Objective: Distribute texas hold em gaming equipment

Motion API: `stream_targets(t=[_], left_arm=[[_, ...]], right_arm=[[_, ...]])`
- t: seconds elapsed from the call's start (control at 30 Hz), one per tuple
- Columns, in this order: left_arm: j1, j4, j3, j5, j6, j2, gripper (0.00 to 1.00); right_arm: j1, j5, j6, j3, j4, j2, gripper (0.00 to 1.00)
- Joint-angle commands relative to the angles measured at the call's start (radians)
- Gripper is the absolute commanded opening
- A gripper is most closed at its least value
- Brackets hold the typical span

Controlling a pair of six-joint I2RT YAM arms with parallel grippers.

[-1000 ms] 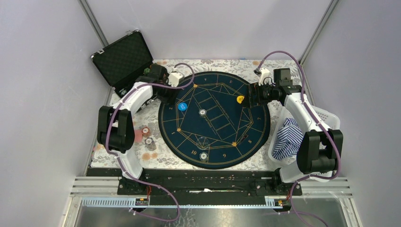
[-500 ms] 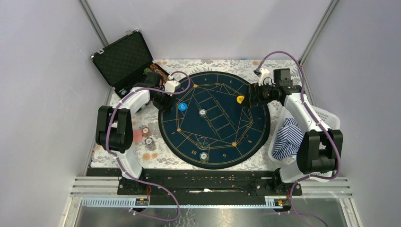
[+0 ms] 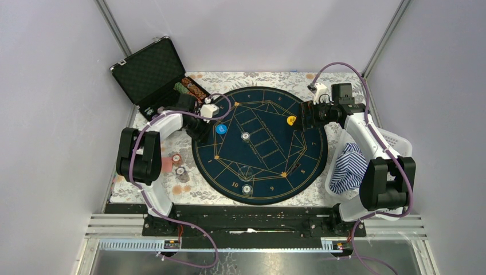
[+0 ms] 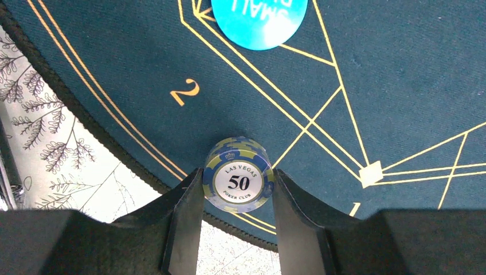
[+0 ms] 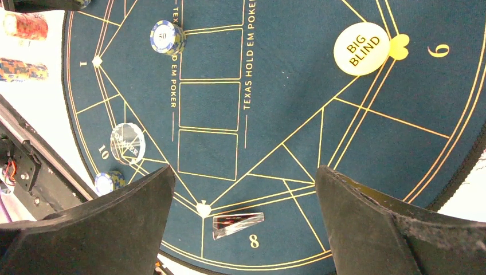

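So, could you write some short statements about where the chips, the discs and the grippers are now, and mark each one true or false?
1. The left gripper is shut on a chip stack marked 50. True.
2. The right gripper holds the yellow disc. False: its jaws are open and empty, and the disc lies on the mat.
3. The blue disc lies on the mat. True.
4. The black case is closed. False: its lid stands open.
5. The striped cloth lies on the mat. False: it is in the white basket beside the mat.
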Motion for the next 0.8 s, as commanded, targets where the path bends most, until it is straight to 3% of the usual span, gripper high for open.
stream_targets(t=[0.0,0.27,0.4,0.6,0.77], left_arm=[[-0.011,0.079,-0.011,0.0,0.014,0.003,0.46],[-0.042,0.072,-0.025,-0.023,0.0,-0.024,0.77],[-0.038,-0.023,0.044,0.002,-0.043,-0.074,0.97],[-0.001,-0.111,0.141,0.059,-0.161,-0.206,0.99],[0.037,-0.112,0.124,0.11,-0.268,-0.315,0.99]], right_arm=[[-0.004,-0.026,-0.007,0.0,0.009,-0.008,1.0],[-0.004,-0.02,-0.006,0.002,0.009,-0.011,1.0],[-0.001,-0.022,0.011,0.01,0.029,-0.015,1.0],[0.098,0.055,0.002,0.118,-0.006,0.065,1.0],[0.248,0.157,0.004,0.225,0.018,0.164,1.0]])
